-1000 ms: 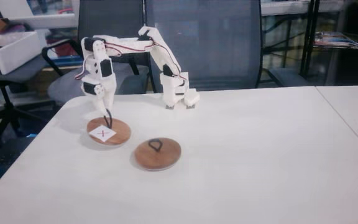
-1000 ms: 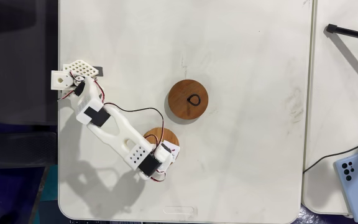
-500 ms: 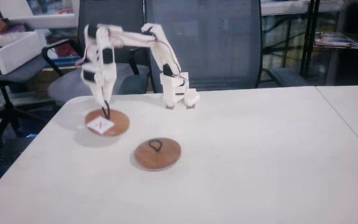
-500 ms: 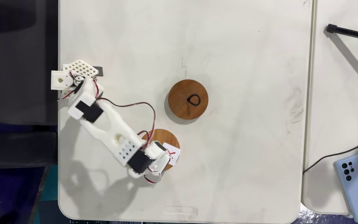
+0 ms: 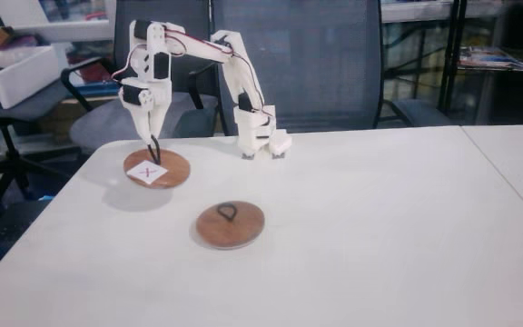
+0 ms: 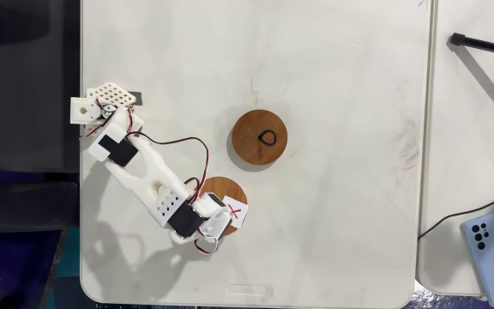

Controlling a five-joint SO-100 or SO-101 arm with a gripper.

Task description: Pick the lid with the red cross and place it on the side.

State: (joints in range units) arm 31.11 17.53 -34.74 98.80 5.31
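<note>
The lid with the red cross (image 5: 159, 170) (image 6: 223, 192) is a small brown wooden disc with a white label marked with a red X. It hangs a little above the table's left part, its shadow lying below it. My gripper (image 5: 152, 139) (image 6: 219, 220) is shut on the lid's thin black loop handle and points down over it. A second, slightly larger brown disc (image 5: 231, 224) (image 6: 260, 137) with a black loop and no label lies flat on the table, apart from the gripper.
The arm's base (image 5: 261, 136) (image 6: 103, 102) stands at the table's back edge. Office chairs (image 5: 298, 64) stand behind it. A second table (image 5: 516, 154) adjoins on the right, with a blue phone (image 6: 492, 245) and a black cable (image 6: 478, 43) on it.
The gripper has lifted the labelled lid off the table by its handle and carried it slightly back; the arm has folded upward. The plain disc has not moved.
</note>
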